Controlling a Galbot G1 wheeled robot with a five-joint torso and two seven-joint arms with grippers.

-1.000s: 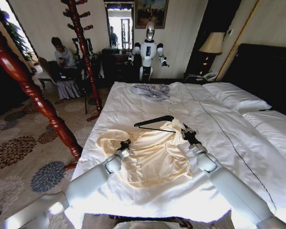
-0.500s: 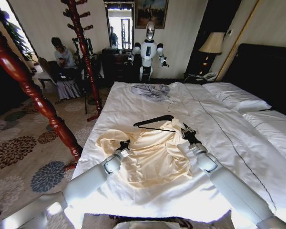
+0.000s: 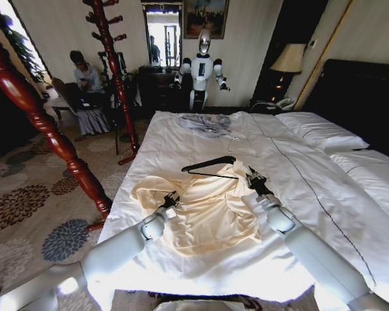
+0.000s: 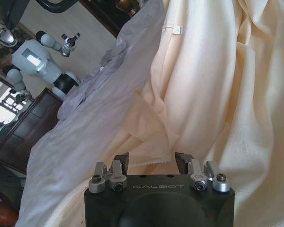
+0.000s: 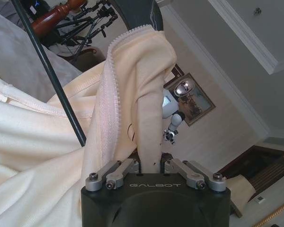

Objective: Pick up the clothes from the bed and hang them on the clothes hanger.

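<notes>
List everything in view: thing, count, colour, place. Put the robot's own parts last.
Clothes: one, cream, on the near part of the bed.
Hanger: one, dark with a silver hook, at the clothes' far edge.
Grey garment: one, grey-blue, at the bed's far end.
Bed: one, white, ahead.
Pillows: two, white, by the dark headboard.
Lamp: one, cream shade, beside the headboard.
Coat stand: one, red-brown, left of the bed.
Other robot: one, white, beyond the bed.
Left gripper: open, on the clothes' left part.
Right gripper: shut on the clothes, beside the hanger.
</notes>
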